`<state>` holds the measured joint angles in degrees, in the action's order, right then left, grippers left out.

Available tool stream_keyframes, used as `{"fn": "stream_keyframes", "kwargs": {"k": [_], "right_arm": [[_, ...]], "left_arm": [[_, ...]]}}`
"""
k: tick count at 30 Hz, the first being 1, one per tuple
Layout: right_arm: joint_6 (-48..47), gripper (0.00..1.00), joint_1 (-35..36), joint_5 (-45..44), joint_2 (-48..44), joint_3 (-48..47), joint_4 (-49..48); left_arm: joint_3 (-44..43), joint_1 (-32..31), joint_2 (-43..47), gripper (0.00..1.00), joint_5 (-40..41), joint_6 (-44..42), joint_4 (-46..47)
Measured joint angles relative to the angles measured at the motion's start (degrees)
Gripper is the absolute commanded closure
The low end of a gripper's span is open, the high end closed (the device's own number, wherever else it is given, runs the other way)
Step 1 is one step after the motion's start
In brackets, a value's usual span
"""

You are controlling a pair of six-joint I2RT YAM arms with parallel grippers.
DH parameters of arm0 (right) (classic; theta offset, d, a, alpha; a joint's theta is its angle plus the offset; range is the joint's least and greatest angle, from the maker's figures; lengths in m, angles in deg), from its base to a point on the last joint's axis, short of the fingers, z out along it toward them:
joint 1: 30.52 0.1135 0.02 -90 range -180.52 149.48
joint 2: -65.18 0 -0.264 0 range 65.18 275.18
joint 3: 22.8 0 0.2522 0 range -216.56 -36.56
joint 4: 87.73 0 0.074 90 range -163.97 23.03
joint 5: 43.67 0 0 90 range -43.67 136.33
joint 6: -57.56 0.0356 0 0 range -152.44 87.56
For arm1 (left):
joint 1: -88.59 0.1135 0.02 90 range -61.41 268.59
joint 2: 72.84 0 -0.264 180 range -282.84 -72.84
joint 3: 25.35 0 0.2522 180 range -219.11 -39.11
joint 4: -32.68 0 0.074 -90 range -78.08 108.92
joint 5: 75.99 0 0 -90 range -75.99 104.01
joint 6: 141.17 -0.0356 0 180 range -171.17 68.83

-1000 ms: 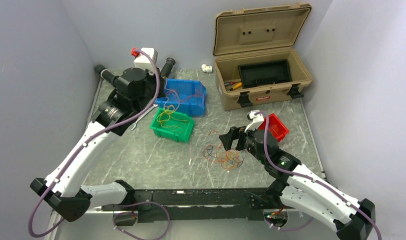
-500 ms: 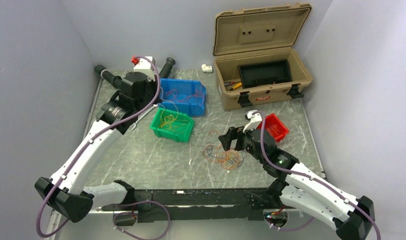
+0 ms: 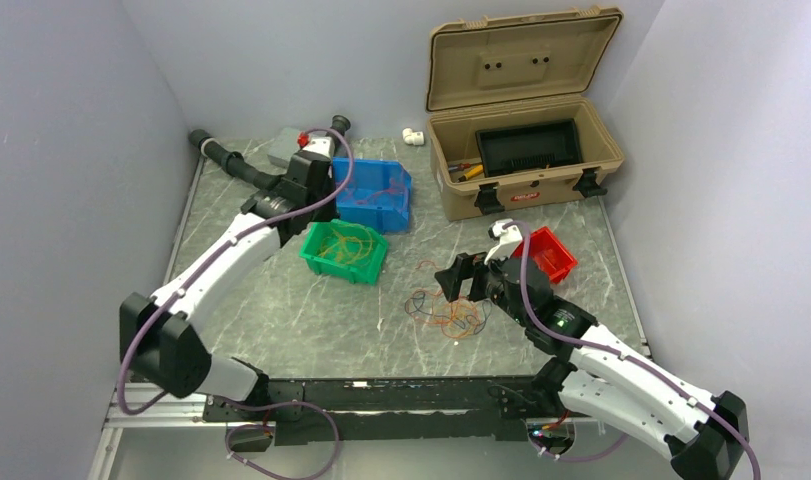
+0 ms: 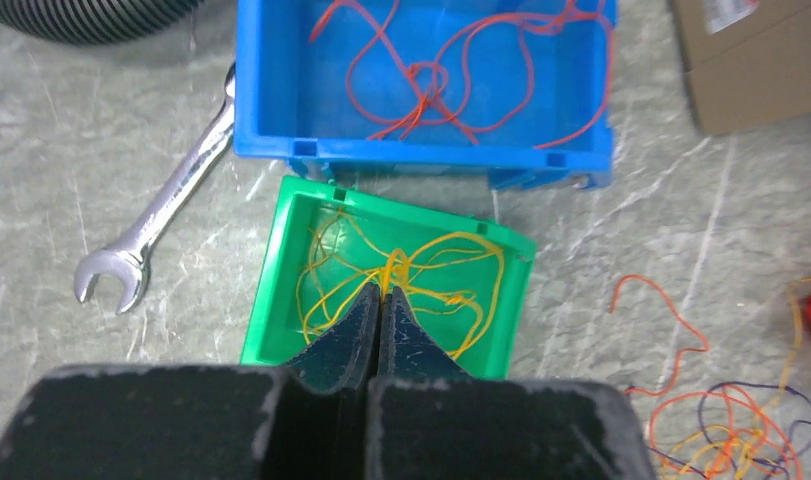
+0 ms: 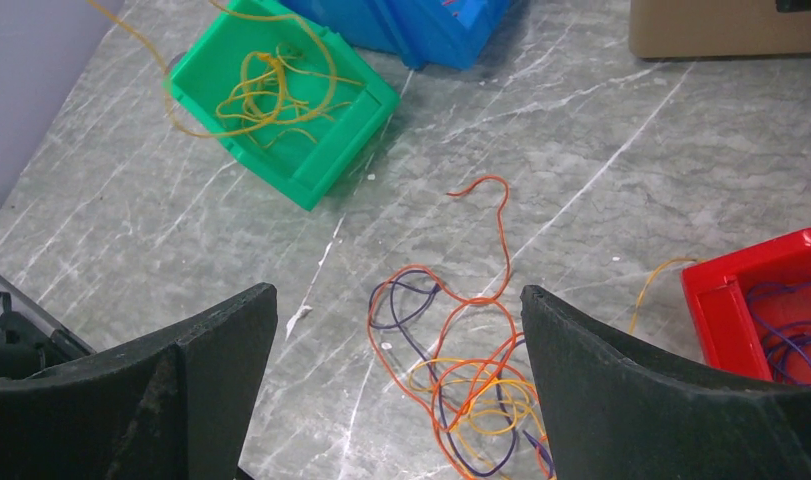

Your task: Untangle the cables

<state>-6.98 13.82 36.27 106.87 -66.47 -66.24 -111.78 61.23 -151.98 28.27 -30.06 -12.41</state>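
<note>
Above the green bin [image 4: 266,300], left fingers [image 4: 359,325] pinch yellow cables [image 4: 393,270]; right fingers [image 5: 211,350] spread wide, empty

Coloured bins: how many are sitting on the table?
3. A blue bin stands at the back left. A green bin sits just in front of it. A red bin is on the right, in front of the tan toolbox. None seems hidden.

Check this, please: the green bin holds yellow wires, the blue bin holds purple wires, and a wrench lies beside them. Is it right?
No: the blue bin holds orange-red wires, not purple, as the left wrist view shows. The green bin holds yellow wires; the wrench lies beside them.
</note>
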Motion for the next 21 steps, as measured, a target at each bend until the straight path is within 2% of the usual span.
{"fn": "stream_keyframes", "kwargs": {"k": [4,10,15,21], "right_arm": [[-0.07,0.06,0.00,0.22,0.02,-0.37,-0.02],[-0.39,0.06,0.00,0.24,-0.85,-0.70,0.39],[-0.37,0.06,0.00,0.26,-2.40,-0.70,1.22],[-0.37,0.06,0.00,0.26,-2.56,-0.70,1.75]], "left_arm": [[0.68,0.37,-4.35,1.00,0.92,3.21,0.35],[7.91,0.44,-5.14,1.00,6.40,9.27,2.58],[10.69,0.48,-6.93,1.00,10.38,12.70,2.60],[11.15,0.57,-8.70,1.00,8.76,11.87,4.50]]}}
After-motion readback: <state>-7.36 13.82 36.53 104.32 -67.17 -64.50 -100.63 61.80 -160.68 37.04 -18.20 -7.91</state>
